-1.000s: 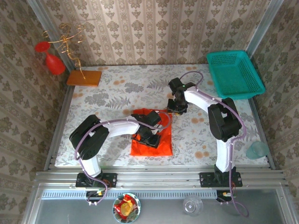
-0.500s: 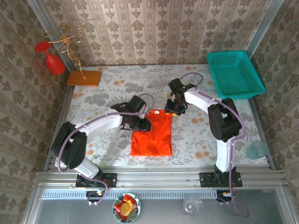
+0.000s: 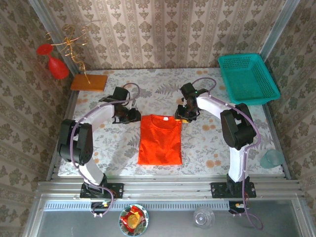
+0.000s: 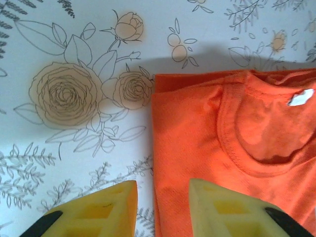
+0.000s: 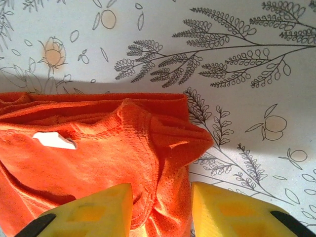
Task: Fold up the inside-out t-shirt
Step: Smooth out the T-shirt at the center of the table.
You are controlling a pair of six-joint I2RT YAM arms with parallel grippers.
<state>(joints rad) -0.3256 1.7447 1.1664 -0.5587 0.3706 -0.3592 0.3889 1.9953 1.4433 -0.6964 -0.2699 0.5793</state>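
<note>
The inside-out t-shirt (image 3: 159, 140) lies flat on the flowered table as a bright orange-red oblong, collar at the far end. Its neckline and white label (image 4: 300, 98) show in the left wrist view. My left gripper (image 3: 132, 116) hovers at the shirt's far left corner. It (image 4: 162, 191) is open, and the shirt's left edge (image 4: 177, 148) runs under the gap with nothing held. My right gripper (image 3: 183, 114) sits at the far right corner. It (image 5: 161, 193) stands open, with bunched shoulder cloth (image 5: 173, 148) rising between its yellow fingers (image 5: 98, 210).
A teal basket (image 3: 248, 78) stands at the back right. At the back left are an orange board (image 3: 89, 82) and a red ornament (image 3: 55, 65) on a wire stand. A clear cup (image 3: 271, 159) sits at the right edge. A bowl (image 3: 133, 219) and a glass (image 3: 203, 216) rest below the rail.
My left gripper has swept from the middle of the shirt to its far left corner, spreading the cloth flat, and has opened. The right gripper has stayed at the far right corner.
</note>
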